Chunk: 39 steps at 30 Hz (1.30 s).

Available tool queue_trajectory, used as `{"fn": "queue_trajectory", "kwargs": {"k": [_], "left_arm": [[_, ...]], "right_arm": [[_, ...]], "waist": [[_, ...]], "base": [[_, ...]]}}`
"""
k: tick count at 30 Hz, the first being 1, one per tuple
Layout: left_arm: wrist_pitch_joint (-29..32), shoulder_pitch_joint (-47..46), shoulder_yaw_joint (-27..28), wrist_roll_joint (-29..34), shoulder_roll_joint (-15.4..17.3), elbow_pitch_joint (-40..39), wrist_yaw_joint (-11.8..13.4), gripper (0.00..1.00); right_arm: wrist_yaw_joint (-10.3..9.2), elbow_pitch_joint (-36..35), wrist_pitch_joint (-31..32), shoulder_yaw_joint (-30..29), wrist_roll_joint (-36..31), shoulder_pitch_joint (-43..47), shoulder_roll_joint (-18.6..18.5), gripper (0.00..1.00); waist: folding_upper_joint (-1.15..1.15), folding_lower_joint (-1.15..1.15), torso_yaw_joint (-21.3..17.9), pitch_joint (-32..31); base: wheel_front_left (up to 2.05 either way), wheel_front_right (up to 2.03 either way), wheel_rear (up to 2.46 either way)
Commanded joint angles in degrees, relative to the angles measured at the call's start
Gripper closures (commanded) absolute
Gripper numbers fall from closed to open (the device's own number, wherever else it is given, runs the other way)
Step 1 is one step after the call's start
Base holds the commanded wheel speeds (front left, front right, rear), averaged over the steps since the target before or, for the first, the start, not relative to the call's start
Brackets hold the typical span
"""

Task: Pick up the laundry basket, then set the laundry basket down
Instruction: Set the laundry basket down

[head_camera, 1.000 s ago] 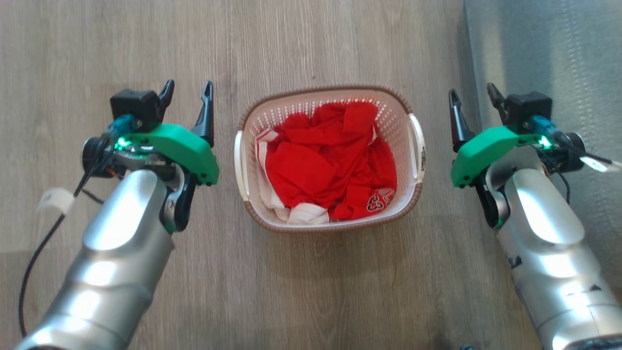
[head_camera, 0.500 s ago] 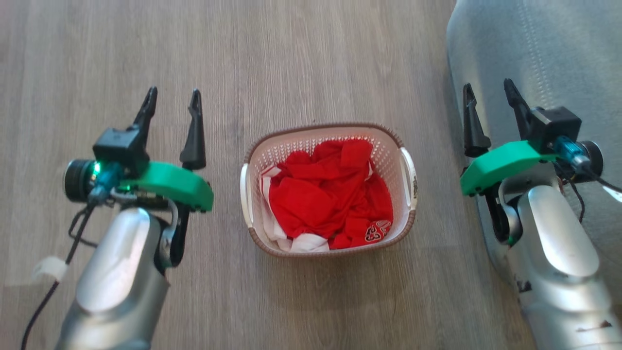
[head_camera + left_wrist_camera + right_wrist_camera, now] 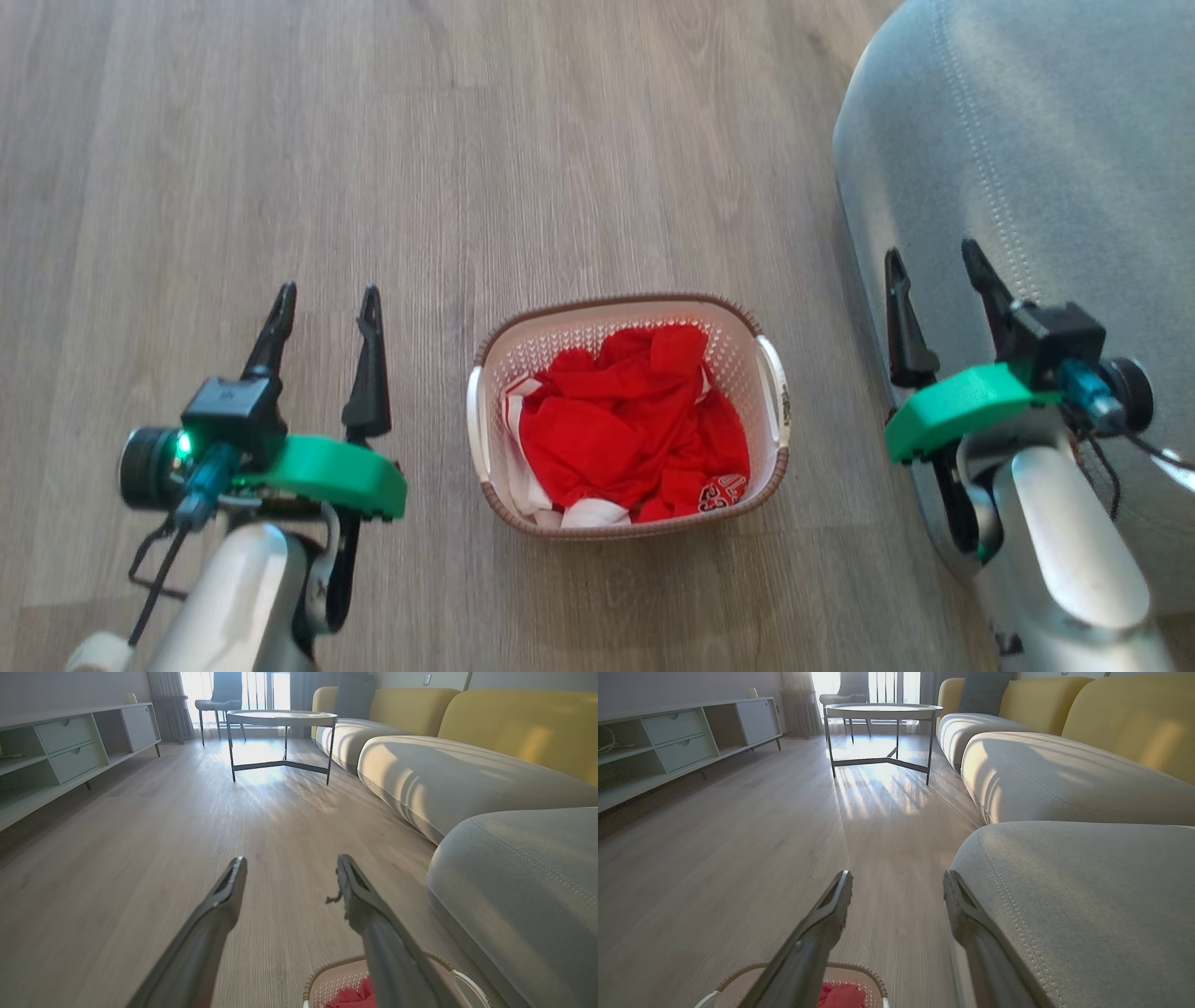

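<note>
Laundry basket (image 3: pixel 611 302) upright on floor (image 3: pixel 560 140), between the grippers, touching neither. Long axis left-right, handles at the ends, seemingly skewed slightly. Left gripper (image 3: pixel 328 291) and right gripper (image 3: pixel 932 250): fingers apart, empty.

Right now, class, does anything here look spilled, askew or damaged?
Nothing stands out. The laundry basket sits upright on the wooden floor, its red and white clothes all inside. The left gripper and right gripper flank it, open, not touching it.
</note>
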Motion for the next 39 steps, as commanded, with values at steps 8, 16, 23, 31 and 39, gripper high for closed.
{"fn": "queue_trajectory", "kwargs": {"k": [8, 16, 23, 31, 39], "left_arm": [[2.5, 4.8, 1.4, 0.2, 2.3, -7.1, 2.3, 0.00], [5.1, 10.8, 1.8, -0.6, 2.9, -11.4, 4.6, 0.00], [7.1, 14.8, 1.9, -0.6, 3.3, -15.5, 6.7, 0.00], [8.1, 17.1, 2.2, -0.9, 3.5, -17.6, 8.1, 0.00], [8.2, 18.1, 2.3, -1.4, 3.7, -17.8, 8.5, 0.00]], "right_arm": [[-0.34, -6.7, 1.0, 0.9, -0.4, 4.9, 0.5, 0.00], [-0.34, -12.1, 3.3, 0.0, 0.2, 10.4, 0.5, 0.00], [-0.34, -16.2, 5.9, -0.3, 0.5, 14.2, 0.5, 0.00], [-0.34, -19.1, 8.0, -0.8, 0.2, 16.8, 0.5, 0.00], [-0.34, -21.0, 9.4, -1.4, 0.3, 18.2, 0.5, 0.00]], "waist": [[-0.01, 0.01, -0.8, -3.0], [-0.01, 0.01, -0.6, -5.3], [-0.01, 0.01, -0.3, -6.9], [-0.01, 0.01, -0.1, -7.5], [-0.01, 0.01, -0.1, -7.8]], "base": [[0.00, 0.00, 0.00], [0.00, 0.00, 0.00], [0.00, 0.00, 0.00], [0.00, 0.00, 0.00], [0.00, 0.00, 0.00]]}}
